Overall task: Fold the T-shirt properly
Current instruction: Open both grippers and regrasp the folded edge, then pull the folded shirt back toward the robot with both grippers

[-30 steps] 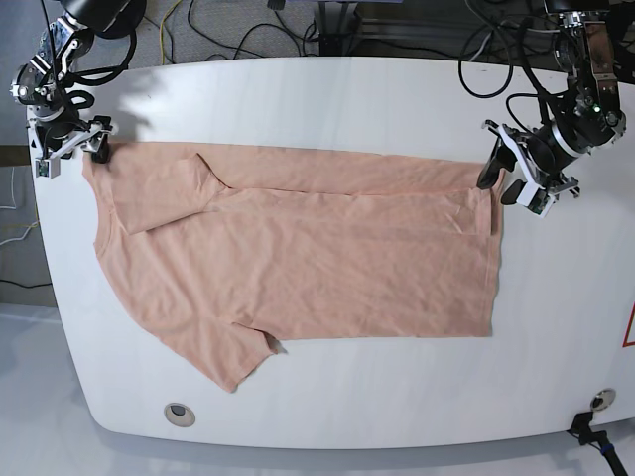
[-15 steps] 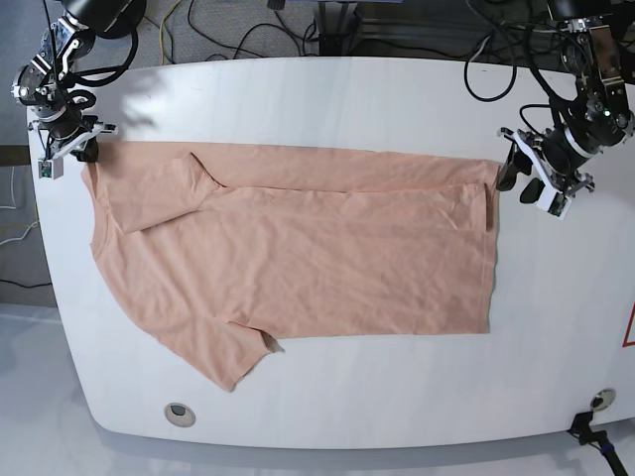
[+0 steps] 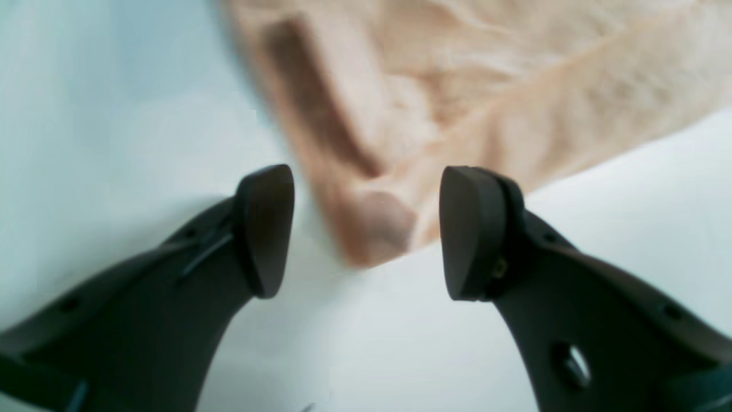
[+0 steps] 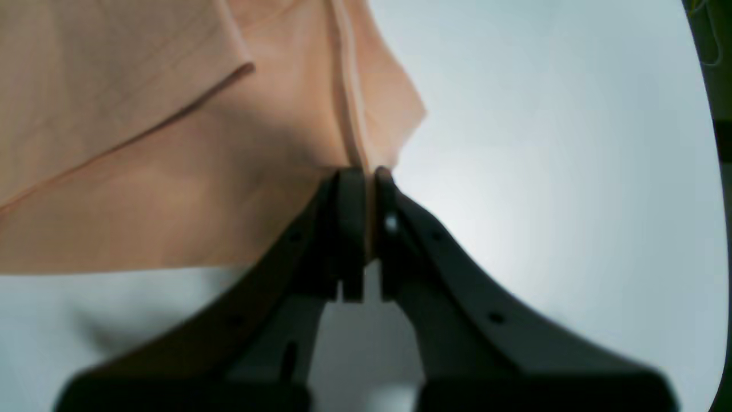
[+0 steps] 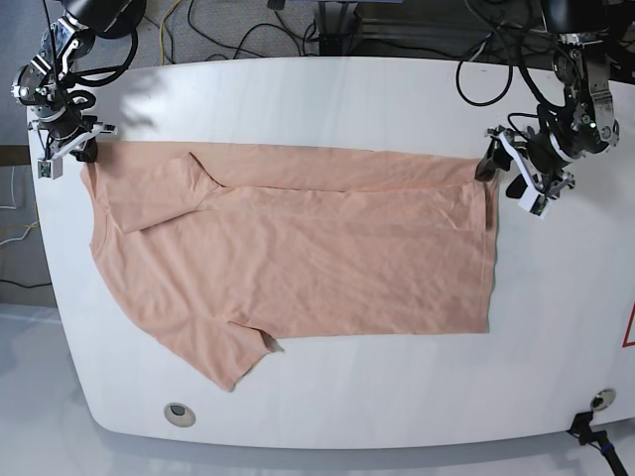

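Lying flat on the white table point(image 5: 327, 94), the T-shirt point(image 5: 298, 263) is spread between my two grippers, with its collar end toward my right gripper point(image 4: 366, 177) and its hem end toward my left gripper point(image 3: 366, 229). The cloth is a soft peach-pink cotton, plain on the side I can see, with fine wrinkles running along its length. The far long edge is folded over the body, making a narrow double band, and one short sleeve lies folded on the chest near my right gripper. The other sleeve sticks out at the near edge, well apart from both grippers.

My right gripper is closed on a corner of the T-shirt: the two dark pads press together with a thin seam of cloth between them, and the fabric rises from the pads in smooth folds. My left gripper stands partly open. The hem corner of the shirt, thick and rounded where layers overlap, lies on the table between the two black curved fingers point(image 3: 266, 229), touching neither of them.

The table surface is smooth and slightly glossy, with a rounded outline.
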